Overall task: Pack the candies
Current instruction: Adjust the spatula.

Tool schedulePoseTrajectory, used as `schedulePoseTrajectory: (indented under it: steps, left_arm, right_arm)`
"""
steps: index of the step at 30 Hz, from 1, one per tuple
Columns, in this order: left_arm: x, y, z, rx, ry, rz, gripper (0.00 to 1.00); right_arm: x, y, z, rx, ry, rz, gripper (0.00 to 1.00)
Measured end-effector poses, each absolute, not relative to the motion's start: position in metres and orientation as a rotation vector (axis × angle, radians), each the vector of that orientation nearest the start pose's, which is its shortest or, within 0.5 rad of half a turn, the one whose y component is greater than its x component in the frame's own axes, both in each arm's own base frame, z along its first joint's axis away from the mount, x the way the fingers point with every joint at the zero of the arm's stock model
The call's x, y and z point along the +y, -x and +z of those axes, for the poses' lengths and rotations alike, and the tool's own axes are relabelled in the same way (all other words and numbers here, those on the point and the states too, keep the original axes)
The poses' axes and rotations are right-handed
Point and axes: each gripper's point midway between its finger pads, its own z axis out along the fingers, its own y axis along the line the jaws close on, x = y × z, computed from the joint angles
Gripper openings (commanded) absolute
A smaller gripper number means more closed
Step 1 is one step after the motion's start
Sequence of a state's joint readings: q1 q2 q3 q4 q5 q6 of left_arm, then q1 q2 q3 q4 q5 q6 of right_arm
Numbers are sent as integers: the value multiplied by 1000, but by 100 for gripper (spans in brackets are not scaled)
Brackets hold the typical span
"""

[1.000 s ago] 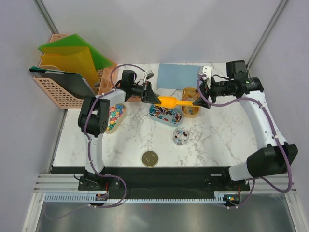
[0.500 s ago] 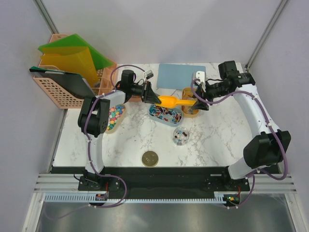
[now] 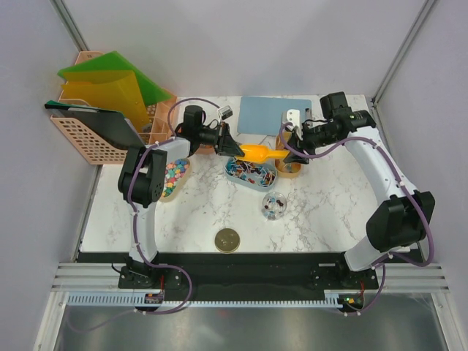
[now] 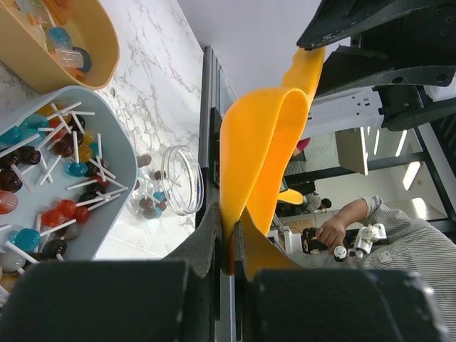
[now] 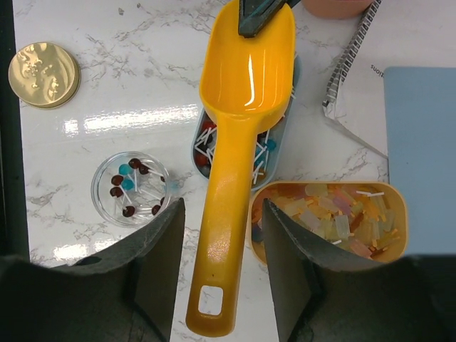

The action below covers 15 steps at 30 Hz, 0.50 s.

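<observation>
Barely started, the packing shows a few candies [image 5: 129, 187] inside the glass jar [image 5: 93, 191] and most in trays [image 3: 227, 172], while the left gripper [image 4: 228, 239] pinches the orange scoop [image 5: 242, 85] and the right gripper [image 5: 219, 214] straddles its handle, jaws apart.

Scoop [image 5: 239, 128] inside gap of right pincer [image 5: 219, 271]; bare marble [image 5: 128, 71] beside gold lid [image 5: 44, 65].

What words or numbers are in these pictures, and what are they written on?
Spiral notebook: one short sideways line of print near its edge, too small and blurred to read.
Gold lid: only shiny marks, with no letters that can be made out.
Orange scoop: no words or numbers on it.
Nothing else shows any readable writing.
</observation>
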State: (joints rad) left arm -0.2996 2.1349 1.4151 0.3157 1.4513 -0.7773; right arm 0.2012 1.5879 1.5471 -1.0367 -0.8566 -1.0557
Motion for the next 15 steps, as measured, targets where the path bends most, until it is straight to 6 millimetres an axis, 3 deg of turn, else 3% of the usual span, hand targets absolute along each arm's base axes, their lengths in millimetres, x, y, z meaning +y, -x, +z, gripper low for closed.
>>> schedulePoseTrajectory:
  steps: [8,14,15]
  left_arm:
    - [-298,-362,168,2087,-619,-2070,2]
    - [-298,-362,165,2103,-596,-2072,2]
    - [-298,-362,165,2105,-593,-2071,10]
  right_arm:
    - [180,-332,221,1699,1540,685,41]
    - [178,-339,215,1728,1536,638,22]
    - [178,-340,215,1731,1534,638,12]
